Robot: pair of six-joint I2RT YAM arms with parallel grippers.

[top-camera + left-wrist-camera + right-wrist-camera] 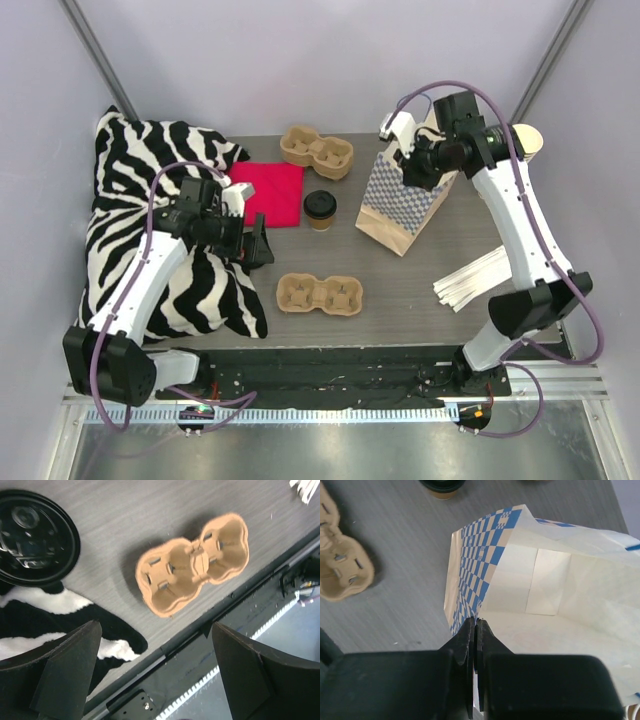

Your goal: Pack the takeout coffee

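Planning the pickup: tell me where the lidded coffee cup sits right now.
In the top view, the coffee cup stands mid-table, just right of the red napkin and left of the checkered paper bag.

A small tan paper cup with a black lid [320, 209] is standing on the grey table [400, 290], just beside a red cloth [270, 192]. One tan pulp cup carrier [317, 150] is lying beyond the cup, and a second pulp carrier [318, 295] is lying nearer the arms. The right claw [404, 170] is meeting the top edge of a blue-checked paper bag [405, 205]. The left claw [260, 243] is hanging over the edge of a zebra-striped cushion [140, 240].
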